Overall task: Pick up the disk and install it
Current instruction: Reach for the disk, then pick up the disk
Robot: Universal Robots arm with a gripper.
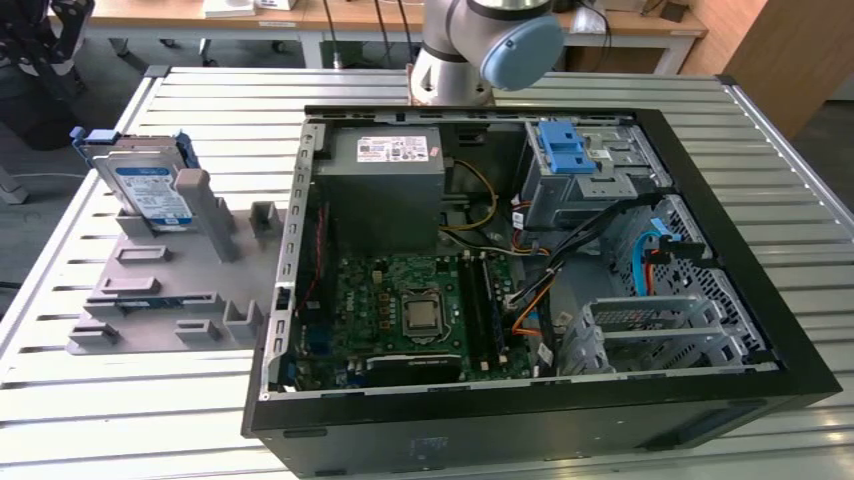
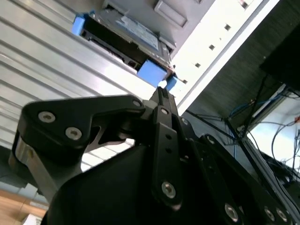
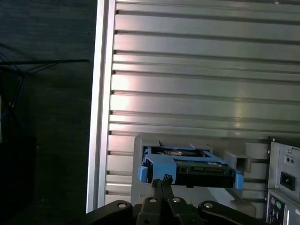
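The disk [image 1: 144,190] is a silver hard drive with a blue-and-white label and a blue carrier frame. It stands on edge in a grey holder [image 1: 160,290] on the table at the exterior view's left. Both wrist views look down on it from a distance: the disk [image 3: 192,168] shows edge-on with its blue frame, and again as the disk [image 2: 124,33] beyond the black fingers. My gripper [image 3: 162,180] is shut with nothing between its fingertips and stands well apart from the disk. The same closed gripper [image 2: 161,92] points toward the disk's blue corner.
An open computer case [image 1: 287,300] lies on the slatted metal table [image 1: 134,420], to the right of the holder. Inside are a grey drive cage [image 1: 601,180] with a blue latch [image 1: 567,148], a power supply [image 1: 387,190] and loose cables. The arm's base [image 1: 481,45] stands behind the case.
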